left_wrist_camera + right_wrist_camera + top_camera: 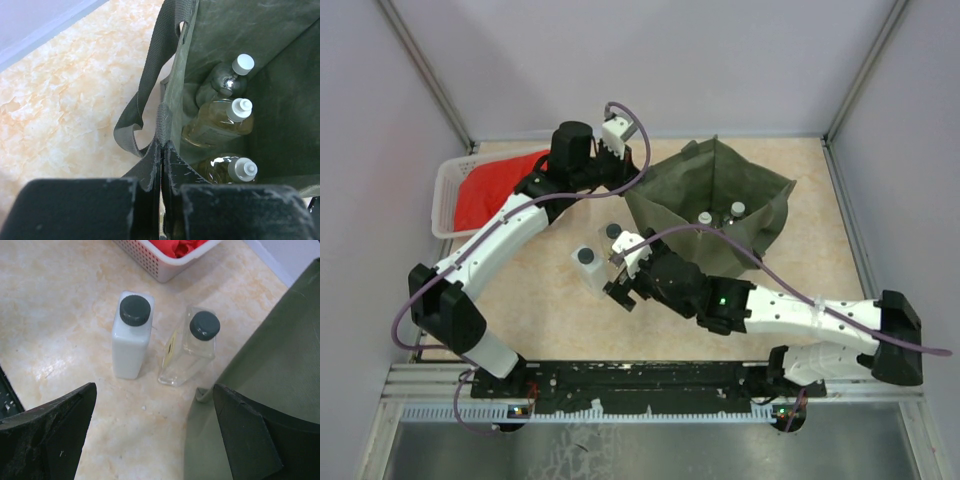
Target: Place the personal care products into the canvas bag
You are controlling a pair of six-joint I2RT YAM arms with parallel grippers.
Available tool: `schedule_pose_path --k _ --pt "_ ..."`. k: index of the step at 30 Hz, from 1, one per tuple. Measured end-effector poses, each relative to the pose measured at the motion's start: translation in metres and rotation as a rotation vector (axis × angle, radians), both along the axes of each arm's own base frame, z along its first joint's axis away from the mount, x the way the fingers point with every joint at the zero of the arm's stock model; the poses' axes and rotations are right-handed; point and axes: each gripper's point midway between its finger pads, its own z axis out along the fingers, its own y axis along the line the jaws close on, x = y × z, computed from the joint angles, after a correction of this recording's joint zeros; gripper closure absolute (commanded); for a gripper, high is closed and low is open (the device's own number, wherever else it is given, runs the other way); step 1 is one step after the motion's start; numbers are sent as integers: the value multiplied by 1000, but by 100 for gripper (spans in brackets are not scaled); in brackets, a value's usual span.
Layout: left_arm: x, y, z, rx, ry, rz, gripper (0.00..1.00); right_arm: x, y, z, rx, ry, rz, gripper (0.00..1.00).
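Status: found white bottle [131, 337] and clear black-capped bottle [192, 347] upright just ahead of wide-open, empty right gripper [152, 410], with left gripper [161, 160] pinching canvas bag [220, 30] rim.

Your left arm [510, 225] reaches toward the far edge of the table [550, 320], and the left gripper [161, 162] is pinched closed on the rim of the canvas bag [225, 40]. Your right arm [790, 315] stretches leftward. The right gripper [154, 390] faces mostly sideways, jaws wide apart, holding nothing.

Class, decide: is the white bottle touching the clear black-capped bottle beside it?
Apart. The right wrist view shows a strip of bare tabletop between the white bottle and the clear black-capped bottle.
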Motion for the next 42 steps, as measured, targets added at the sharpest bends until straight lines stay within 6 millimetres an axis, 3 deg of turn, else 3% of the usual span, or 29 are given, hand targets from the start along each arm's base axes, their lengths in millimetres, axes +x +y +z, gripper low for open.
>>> schedule_pose_path --k 10,23,33,42 --pt "-2 -2 1 -8 3 -13 100 24 27 -45 -4 -65 -13 1" --pt "-6 1 2 -12 -6 -12 100 79 21 -50 72 -83 -112 1" --pt "-7 2 3 -12 -13 -13 100 101 30 -80 64 -63 -101 1" --pt "-7 3 3 -11 -14 -14 100 118 44 -114 59 -42 -78 9"
